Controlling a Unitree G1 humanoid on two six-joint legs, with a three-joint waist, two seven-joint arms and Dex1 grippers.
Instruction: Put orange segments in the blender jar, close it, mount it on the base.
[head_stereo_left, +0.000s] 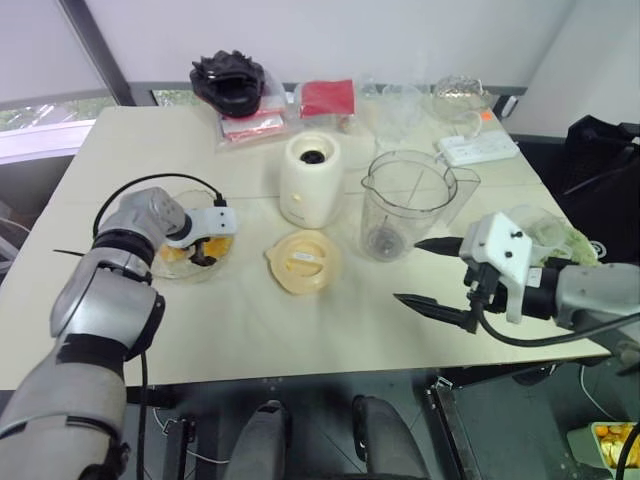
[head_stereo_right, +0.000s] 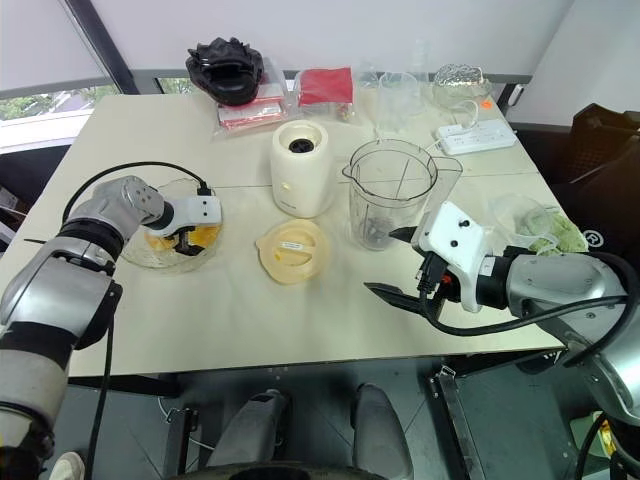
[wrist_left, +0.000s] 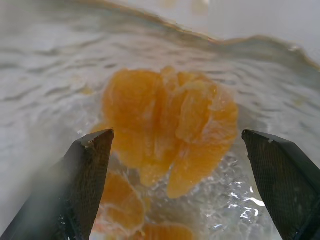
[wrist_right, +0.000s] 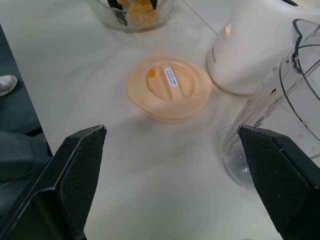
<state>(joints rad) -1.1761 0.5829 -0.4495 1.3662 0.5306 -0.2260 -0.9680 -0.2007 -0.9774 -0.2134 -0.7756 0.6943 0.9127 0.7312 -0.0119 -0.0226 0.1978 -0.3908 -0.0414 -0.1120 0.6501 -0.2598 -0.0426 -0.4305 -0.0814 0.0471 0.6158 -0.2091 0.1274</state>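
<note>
Several orange segments (wrist_left: 170, 125) lie clumped in a wavy-edged glass dish (head_stereo_left: 165, 268) at the table's left. My left gripper (head_stereo_left: 205, 250) reaches down into that dish, open, with one finger on each side of the clump and nothing gripped. The clear blender jar (head_stereo_left: 405, 205) stands upright and uncovered at mid-table. The cream base (head_stereo_left: 310, 180) stands just to its left. The flat cream lid (head_stereo_left: 303, 262) lies in front of the base. My right gripper (head_stereo_left: 406, 270) hovers open and empty in front of the jar, pointing left toward the lid.
Along the back edge are a black object (head_stereo_left: 230, 80), red packets (head_stereo_left: 325, 98), clear bowls (head_stereo_left: 395, 105) and a white power strip (head_stereo_left: 478, 148). A clear bag with green contents (head_stereo_left: 555, 235) lies at the right, behind my right arm. The table's front edge runs close below the right gripper.
</note>
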